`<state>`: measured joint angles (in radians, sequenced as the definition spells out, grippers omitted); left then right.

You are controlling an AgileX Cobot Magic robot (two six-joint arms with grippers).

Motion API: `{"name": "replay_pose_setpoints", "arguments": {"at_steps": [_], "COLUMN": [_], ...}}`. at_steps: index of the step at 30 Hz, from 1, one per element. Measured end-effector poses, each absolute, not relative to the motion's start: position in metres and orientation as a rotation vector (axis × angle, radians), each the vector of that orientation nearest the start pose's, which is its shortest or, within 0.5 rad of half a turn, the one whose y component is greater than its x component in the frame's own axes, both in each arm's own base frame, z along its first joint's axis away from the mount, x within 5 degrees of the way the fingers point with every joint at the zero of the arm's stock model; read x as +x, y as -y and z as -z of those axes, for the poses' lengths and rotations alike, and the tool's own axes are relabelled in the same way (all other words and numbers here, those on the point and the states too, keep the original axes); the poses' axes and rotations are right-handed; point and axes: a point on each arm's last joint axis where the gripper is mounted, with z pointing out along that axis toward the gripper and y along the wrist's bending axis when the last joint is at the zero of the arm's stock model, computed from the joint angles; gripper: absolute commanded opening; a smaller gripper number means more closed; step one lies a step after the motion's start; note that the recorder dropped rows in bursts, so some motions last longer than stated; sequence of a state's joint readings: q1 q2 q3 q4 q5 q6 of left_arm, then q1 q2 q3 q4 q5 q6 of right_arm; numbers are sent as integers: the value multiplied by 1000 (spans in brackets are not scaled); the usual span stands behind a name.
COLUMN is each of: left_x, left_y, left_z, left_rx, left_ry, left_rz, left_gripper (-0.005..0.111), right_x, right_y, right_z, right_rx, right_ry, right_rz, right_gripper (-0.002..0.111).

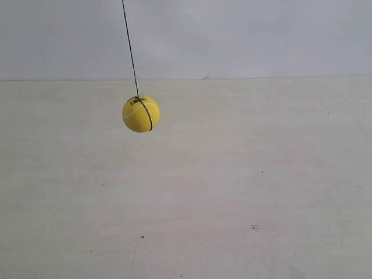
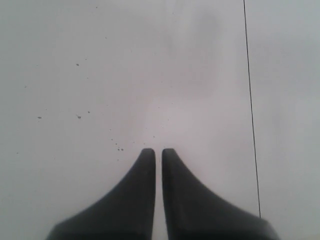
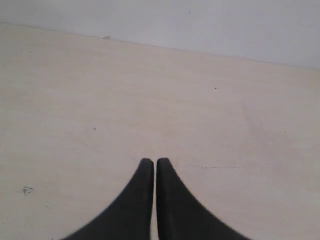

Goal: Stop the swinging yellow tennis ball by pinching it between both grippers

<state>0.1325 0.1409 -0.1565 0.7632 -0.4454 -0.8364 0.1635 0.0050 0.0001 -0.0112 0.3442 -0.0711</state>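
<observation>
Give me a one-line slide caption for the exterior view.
Yellow tennis ball hanging mid-air on a slanted black string over a pale surface.

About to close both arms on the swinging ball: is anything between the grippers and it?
Nothing visible. The yellow tennis ball hangs alone on its string; ahead of the left gripper and right gripper lies bare surface, though neither wrist view shows the ball.

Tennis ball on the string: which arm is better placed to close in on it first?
Left, tentatively. A thin black line, likely the string, runs beside the left gripper in its wrist view; the right gripper faces only table and wall. Neither arm shows beside the yellow tennis ball in the exterior view.
</observation>
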Motion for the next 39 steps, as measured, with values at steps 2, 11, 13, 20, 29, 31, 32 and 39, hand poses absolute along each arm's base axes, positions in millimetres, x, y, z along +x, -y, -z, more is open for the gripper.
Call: {"name": "replay_pose_setpoints", "arguments": {"at_steps": [2, 11, 13, 20, 29, 31, 32, 39], "left_x": [55, 55, 55, 61, 56, 55, 54, 53], "left_y": [20, 20, 20, 11, -8, -9, -9, -9], "left_z": [-285, -285, -285, -263, -203, -190, -188, -184], "left_rx": [123, 123, 123, 96, -47, -34, -30, -31], "left_ry": [-1152, -1152, -1152, -1255, -1615, -1750, -1779, -1818], "left_rz": [164, 164, 164, 13, -176, -196, -200, -196], "left_gripper": [5, 5, 5, 5, 5, 5, 5, 5], "right_x": [53, 53, 53, 53, 53, 53, 53, 53], "right_y": [-8, -8, -8, -8, -8, -8, -8, -8], "right_z": [-182, -182, -182, -182, -182, -182, -182, -182], "right_rx": [-222, -220, -220, -218, -218, -218, -218, -218], "right_ry": [-1820, -1820, -1820, -1820, -1822, -1822, -1822, -1822], "right_rz": [-54, -55, -55, -57, -57, -57, -57, -57], "right_gripper": [0, 0, 0, 0, 0, 0, 0, 0]}}
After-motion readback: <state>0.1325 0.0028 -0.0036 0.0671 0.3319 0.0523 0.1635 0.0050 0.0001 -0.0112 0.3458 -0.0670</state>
